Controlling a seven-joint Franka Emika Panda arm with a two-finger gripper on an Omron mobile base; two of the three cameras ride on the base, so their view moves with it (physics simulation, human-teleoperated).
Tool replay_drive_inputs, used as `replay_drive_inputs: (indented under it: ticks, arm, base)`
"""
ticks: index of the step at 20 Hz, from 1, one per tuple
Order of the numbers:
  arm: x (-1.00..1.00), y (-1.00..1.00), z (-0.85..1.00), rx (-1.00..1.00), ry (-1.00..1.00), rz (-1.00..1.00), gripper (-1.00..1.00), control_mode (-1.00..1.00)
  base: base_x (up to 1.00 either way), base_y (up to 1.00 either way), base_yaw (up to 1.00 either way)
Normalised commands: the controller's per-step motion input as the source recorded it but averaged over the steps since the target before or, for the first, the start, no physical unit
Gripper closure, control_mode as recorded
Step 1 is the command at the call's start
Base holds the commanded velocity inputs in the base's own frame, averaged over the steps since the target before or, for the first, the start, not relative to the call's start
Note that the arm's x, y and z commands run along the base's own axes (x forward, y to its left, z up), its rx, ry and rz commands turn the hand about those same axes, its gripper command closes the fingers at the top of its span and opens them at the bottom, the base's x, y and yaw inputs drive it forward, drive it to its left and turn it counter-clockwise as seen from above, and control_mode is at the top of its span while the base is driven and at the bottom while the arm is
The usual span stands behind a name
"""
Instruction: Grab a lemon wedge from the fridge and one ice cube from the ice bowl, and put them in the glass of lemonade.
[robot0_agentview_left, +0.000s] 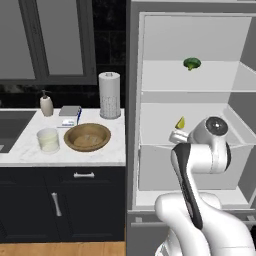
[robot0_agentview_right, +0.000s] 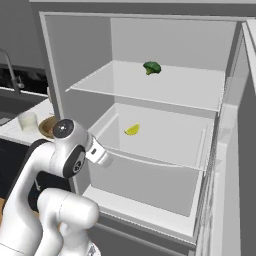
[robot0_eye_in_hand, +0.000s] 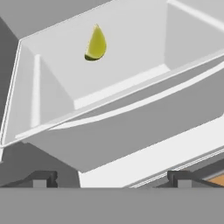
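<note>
A: Where is the lemon wedge (robot0_agentview_left: 180, 122)?

B: It lies on the floor of the white drawer (robot0_agentview_right: 150, 172) in the open fridge (robot0_agentview_right: 165, 45), toward the back, touching nothing else. A broccoli floret (robot0_agentview_right: 152, 67) sits on the shelf above.

A: And the end effector (robot0_eye_in_hand: 111, 178)?

B: In front of the drawer's rim, well short of the wedge, its fingertips (robot0_eye_in_hand: 43, 178) spread wide and empty.

A: The rest?

B: On the surface (robot0_agentview_left: 20, 150) left of the fridge, the glass of lemonade (robot0_agentview_left: 48, 140) stands just beside the ice bowl (robot0_agentview_left: 87, 137), with a paper towel roll (robot0_agentview_left: 109, 95) behind.
</note>
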Motion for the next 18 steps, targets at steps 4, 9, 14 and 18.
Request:
replay_drive_inputs:
  ticks: [4,9,14,18]
  arm:
    - [0.11,0.00,0.00,-0.13,-0.06,0.00,-1.00,-1.00]
    - [0.04,-0.19,0.00,-0.07,0.00,0.03,-1.00,-1.00]
    - [0.00,-0.25,0.00,-0.05,0.00,0.12,-1.00,-1.00]
    - [0.14,-0.10,0.00,-0.01,0.00,0.12,-1.00,-1.00]
  base:
    - [0.00,0.00,0.00]
    - [0.00,0.00,0.00]
    - [0.00,0.00,0.00]
    - [0.00,0.00,0.00]
